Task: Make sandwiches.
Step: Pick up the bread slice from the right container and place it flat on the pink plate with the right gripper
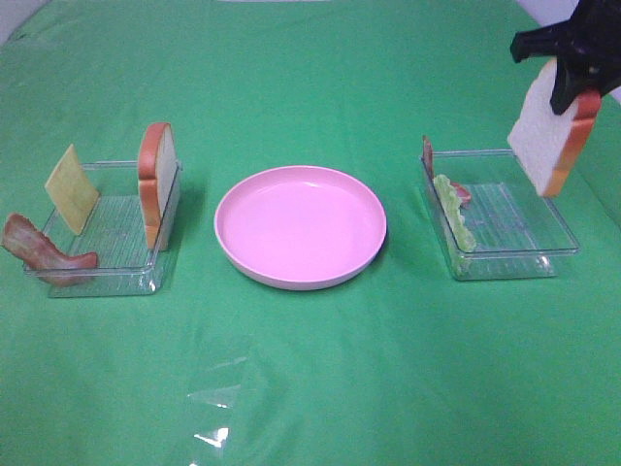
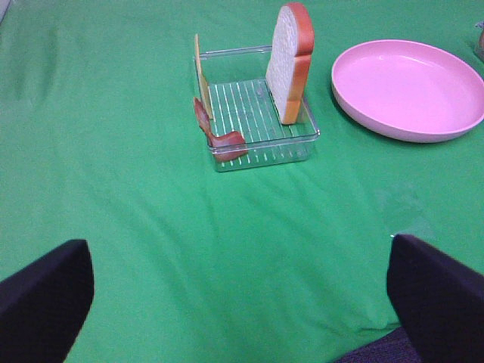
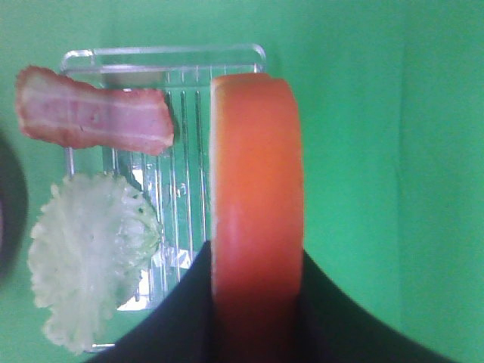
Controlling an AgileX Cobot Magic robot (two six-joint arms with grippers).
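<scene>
Step, judged: placing first slice. Right hand (image 1: pixel 572 80) clamped on bread slice (image 1: pixel 543 136), above tray (image 1: pixel 505 268). Left hand (image 2: pixel 240 302) wide open, empty. Next: carry to plate (image 1: pixel 301 228), lay flat.

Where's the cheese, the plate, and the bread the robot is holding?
cheese (image 1: pixel 72 189): high view, middle of its face.
pink plate (image 1: pixel 300 228): high view, its bare floor.
held bread (image 1: pixel 536 136): high view, its white face.

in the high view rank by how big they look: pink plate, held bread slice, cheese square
1. pink plate
2. held bread slice, hanging nearer the camera, so true size unsure
3. cheese square
</scene>
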